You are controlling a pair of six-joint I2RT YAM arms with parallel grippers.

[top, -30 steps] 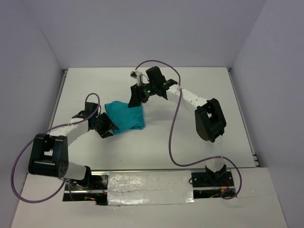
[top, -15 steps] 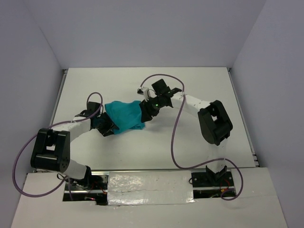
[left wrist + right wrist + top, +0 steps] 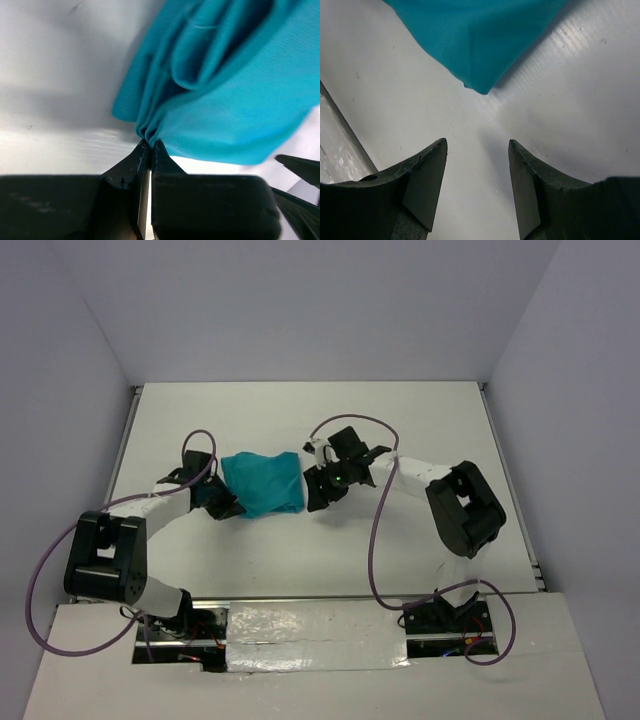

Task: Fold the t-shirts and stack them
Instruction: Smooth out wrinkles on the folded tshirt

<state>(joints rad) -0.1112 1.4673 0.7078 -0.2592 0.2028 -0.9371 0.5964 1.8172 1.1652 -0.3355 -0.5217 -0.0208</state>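
The teal t-shirt [image 3: 264, 482] lies bunched in rough folds on the white table, left of centre. My left gripper [image 3: 226, 504] sits at its near left edge and is shut on a pinch of the cloth. In the left wrist view the t-shirt [image 3: 225, 90] fills the upper right, its gathered edge caught between my left gripper [image 3: 150, 144] tips. My right gripper [image 3: 316, 490] stands open just right of the shirt, low over the table. In the right wrist view a corner of the t-shirt [image 3: 475, 40] lies ahead of my right gripper [image 3: 477, 143], apart from both fingers.
The white table [image 3: 420, 430] is bordered by grey walls at the back and sides. Purple cables [image 3: 372, 540] loop from both arms over the near part of the table. A taped strip [image 3: 310, 625] runs along the near edge by the arm bases.
My left gripper has closed on the shirt's edge. My right arm has swung down and toward the near right, off the shirt, and now rests beside it. The cloth lies about as bunched as before.
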